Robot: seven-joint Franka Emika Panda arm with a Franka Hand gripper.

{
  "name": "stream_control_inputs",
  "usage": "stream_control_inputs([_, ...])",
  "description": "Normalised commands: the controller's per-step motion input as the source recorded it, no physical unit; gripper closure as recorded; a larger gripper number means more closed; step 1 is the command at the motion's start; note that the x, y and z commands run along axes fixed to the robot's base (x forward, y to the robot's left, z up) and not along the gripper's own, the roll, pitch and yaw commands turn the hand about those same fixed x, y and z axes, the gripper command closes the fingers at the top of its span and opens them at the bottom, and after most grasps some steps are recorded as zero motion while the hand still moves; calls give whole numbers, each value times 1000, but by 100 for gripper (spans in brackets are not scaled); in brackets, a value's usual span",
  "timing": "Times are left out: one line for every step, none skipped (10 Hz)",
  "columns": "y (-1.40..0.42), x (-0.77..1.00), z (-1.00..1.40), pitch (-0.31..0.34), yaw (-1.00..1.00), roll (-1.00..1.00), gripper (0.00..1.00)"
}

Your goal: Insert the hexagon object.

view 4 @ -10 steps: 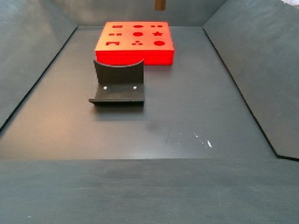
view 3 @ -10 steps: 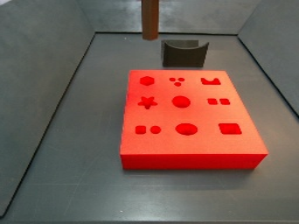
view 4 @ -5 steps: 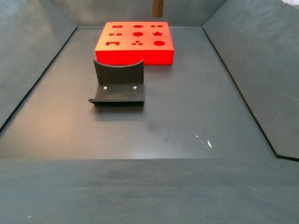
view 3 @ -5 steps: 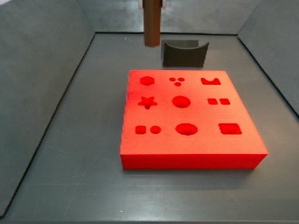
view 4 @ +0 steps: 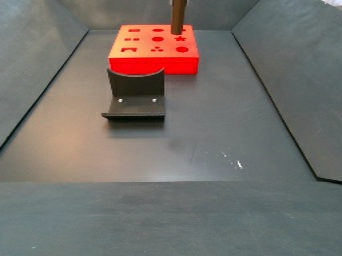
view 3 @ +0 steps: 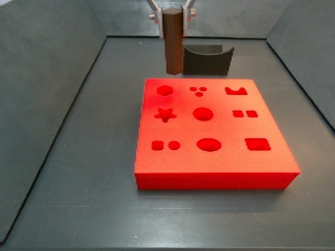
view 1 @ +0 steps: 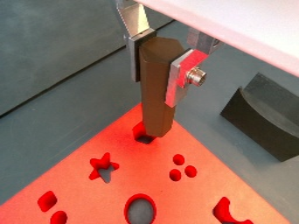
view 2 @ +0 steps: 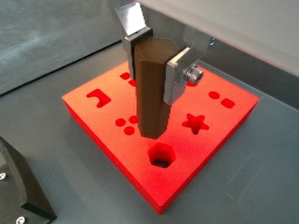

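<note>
My gripper is shut on the hexagon object, a long brown six-sided peg held upright between the silver fingers. It also shows in the wrist view and in both side views. The peg hangs over the red block near its far edge. Its lower end is a little above and beside the hexagon hole, which also shows in a side view. In a wrist view the peg partly hides that hole.
The red block carries several other shaped holes: star, circles, squares, ovals. The dark fixture stands just behind the block, also seen in a side view and a wrist view. Grey walls ring the floor.
The gripper has come down with the peg toward the red block. Its fingers now show at the top of a side view, and the peg's lower end is closer to the hexagon hole.
</note>
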Motion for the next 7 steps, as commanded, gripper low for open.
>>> stream_control_inputs([-37, 0, -157, -67, -111, 343, 100])
stream_control_inputs([-6, 0, -206, -53, -137, 299, 100])
stream_control_inputs([0, 0, -180, -23, -117, 247, 100])
stream_control_inputs([0, -129, -214, 0, -80, 31, 100])
stream_control_inputs([0, -97, -457, 1, -34, -43, 100])
stream_control_inputs([0, -89, -440, 57, 0, -61, 100])
stream_control_inputs([0, -57, -291, 61, 14, -47, 100])
